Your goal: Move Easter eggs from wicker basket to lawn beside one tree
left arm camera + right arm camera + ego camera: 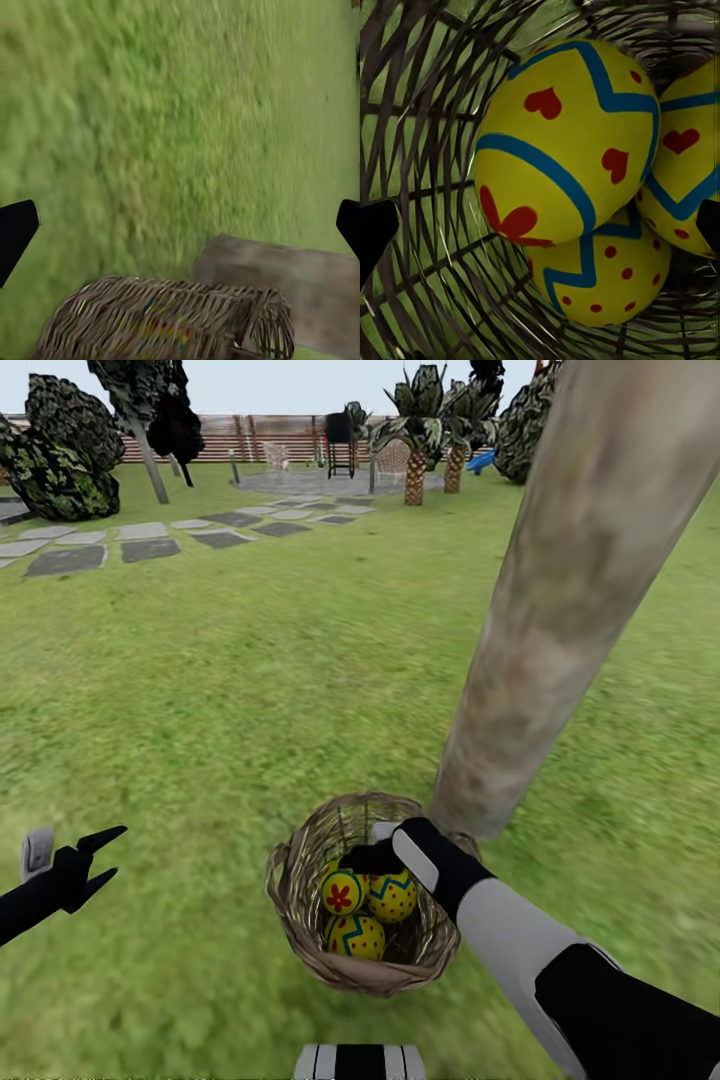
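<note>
Eggs (pixel 362 911) are seen in the basket (pixel 300 920) on the lawn (pixel 220 700), touching the tree (pixel 560 610) at far right. Right gripper (pixel 372 857) is spread inside the rim; left gripper (pixel 100 857) is spread, well left.

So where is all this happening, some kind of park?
More likely a fenced back garden: a wide lawn, grey stepping stones leading to a paved patio, and a brown slat fence behind the trees and bushes.

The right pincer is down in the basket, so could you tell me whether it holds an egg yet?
Nothing is held: the right pincer is open above the Easter eggs inside the wicker basket.
</note>
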You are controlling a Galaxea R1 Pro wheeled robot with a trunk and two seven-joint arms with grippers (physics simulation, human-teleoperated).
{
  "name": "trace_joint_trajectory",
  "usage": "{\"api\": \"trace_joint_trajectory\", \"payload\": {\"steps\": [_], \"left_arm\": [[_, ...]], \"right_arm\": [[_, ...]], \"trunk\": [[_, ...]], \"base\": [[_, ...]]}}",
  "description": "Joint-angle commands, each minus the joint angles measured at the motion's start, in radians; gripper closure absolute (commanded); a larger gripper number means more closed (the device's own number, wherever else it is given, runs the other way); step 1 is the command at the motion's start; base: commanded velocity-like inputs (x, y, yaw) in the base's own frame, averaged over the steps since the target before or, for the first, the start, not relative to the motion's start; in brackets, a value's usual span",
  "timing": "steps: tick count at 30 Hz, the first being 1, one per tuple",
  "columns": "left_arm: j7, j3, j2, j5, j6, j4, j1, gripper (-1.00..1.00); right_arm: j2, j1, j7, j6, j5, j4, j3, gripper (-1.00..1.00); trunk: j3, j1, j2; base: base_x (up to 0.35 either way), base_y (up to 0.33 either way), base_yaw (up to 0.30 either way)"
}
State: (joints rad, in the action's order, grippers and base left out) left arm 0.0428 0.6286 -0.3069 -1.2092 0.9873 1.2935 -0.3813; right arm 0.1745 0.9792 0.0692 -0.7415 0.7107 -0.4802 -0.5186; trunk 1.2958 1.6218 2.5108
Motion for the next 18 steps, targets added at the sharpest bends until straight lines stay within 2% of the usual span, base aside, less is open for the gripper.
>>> {"api": "trace_joint_trajectory", "payload": {"steps": [1, 10, 18], "left_arm": [[0.004, 0.002, 0.0, 0.004, 0.005, 0.0, -0.001, -1.0], [0.004, 0.002, 0.0, 0.004, 0.005, 0.0, -0.001, -1.0], [0.004, 0.002, 0.0, 0.004, 0.005, 0.0, -0.001, -1.0]], "right_arm": [[0.0, 0.01, 0.01, 0.0, 0.009, 0.004, -0.003, -1.0], [0.0, 0.072, 0.014, 0.014, 0.013, 0.066, -0.003, -1.0], [0.0, 0.082, 0.005, 0.011, 0.013, 0.09, -0.003, -1.0]], "trunk": [[0.005, 0.0, 0.001], [0.04, 0.004, 0.003], [0.07, 0.008, 0.005]], "base": [[0.0, 0.0, 0.0], [0.0, 0.0, 0.0], [0.0, 0.0, 0.0]]}}
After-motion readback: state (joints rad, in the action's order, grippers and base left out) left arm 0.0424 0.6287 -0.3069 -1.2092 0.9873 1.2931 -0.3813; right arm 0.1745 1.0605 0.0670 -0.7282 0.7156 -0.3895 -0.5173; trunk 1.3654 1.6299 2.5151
